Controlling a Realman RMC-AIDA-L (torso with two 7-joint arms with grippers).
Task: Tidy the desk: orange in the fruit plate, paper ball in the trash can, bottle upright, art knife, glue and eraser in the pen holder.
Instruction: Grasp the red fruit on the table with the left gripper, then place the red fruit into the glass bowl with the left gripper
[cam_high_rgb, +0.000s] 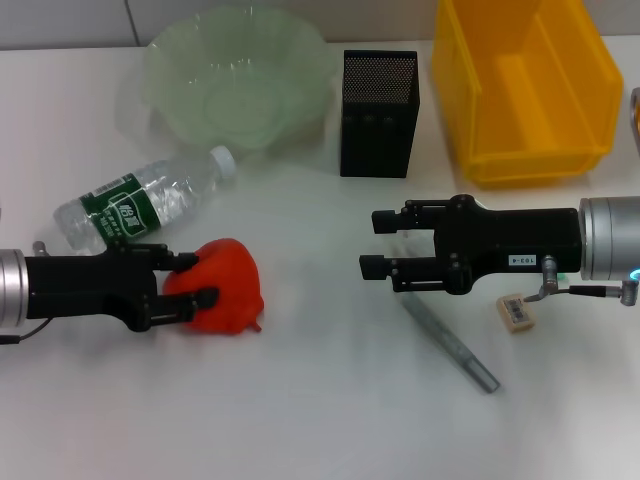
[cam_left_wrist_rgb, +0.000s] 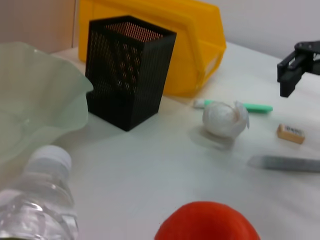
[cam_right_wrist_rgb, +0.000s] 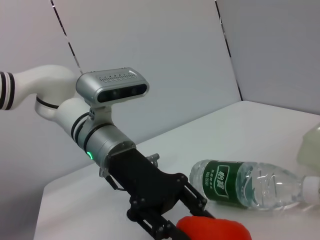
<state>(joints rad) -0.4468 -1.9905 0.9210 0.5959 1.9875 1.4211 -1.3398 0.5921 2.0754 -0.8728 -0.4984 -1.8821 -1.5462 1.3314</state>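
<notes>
The orange (cam_high_rgb: 228, 288) rests on the table at front left, and my left gripper (cam_high_rgb: 195, 280) is part open around it, one finger on each side. Just behind it the clear bottle (cam_high_rgb: 140, 205) lies on its side. The pale green fruit plate (cam_high_rgb: 235, 75) stands at the back, with the black mesh pen holder (cam_high_rgb: 378, 112) to its right and the yellow trash can (cam_high_rgb: 525, 85) beyond that. My right gripper (cam_high_rgb: 372, 242) hovers open at centre right. Below it, seen in the left wrist view, are the paper ball (cam_left_wrist_rgb: 225, 119) and the green glue (cam_left_wrist_rgb: 240, 106). The art knife (cam_high_rgb: 450, 340) and eraser (cam_high_rgb: 516, 311) lie near it.
The plate's wavy rim (cam_left_wrist_rgb: 75, 85) comes close to the pen holder (cam_left_wrist_rgb: 127, 70). The trash can (cam_left_wrist_rgb: 165, 45) stands to the right of the holder. The table's front middle is bare white surface.
</notes>
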